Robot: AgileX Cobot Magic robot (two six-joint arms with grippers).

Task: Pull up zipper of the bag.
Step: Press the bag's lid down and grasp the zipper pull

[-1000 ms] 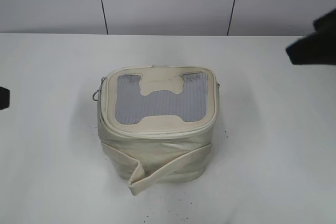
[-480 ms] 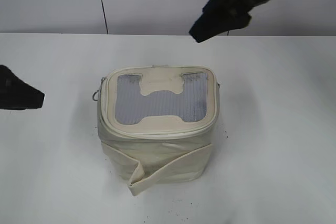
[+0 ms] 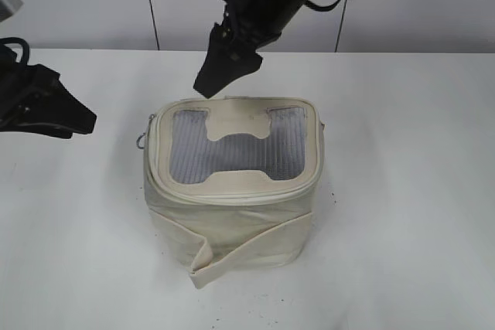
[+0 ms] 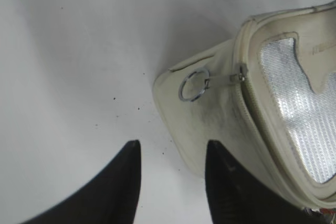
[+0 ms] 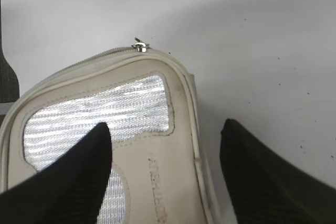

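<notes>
The cream bag [image 3: 232, 191] stands mid-table, with its grey mesh top panel facing up. The zipper runs round the panel edge. One silver slider [image 4: 239, 77] with a ring pull [image 4: 193, 86] hangs at the bag's left corner, and the ring also shows in the exterior view [image 3: 141, 142]. A second slider [image 5: 139, 46] sits at the far edge in the right wrist view. My left gripper [image 3: 81, 123] is open and empty, left of the bag, its fingers [image 4: 172, 145] short of the ring. My right gripper [image 3: 207, 86] is open and empty, its fingers [image 5: 165, 125] above the panel's back edge.
The bag stands on a white table [image 3: 402, 191] with small dark specks. A loose cream strap flap [image 3: 247, 246] wraps the bag's lower front. A grey panelled wall [image 3: 77, 5] runs behind the table.
My right arm swung from the right edge across to the bag's back left edge and lower. My left arm came in from the left edge toward the bag. The bag has not moved.
</notes>
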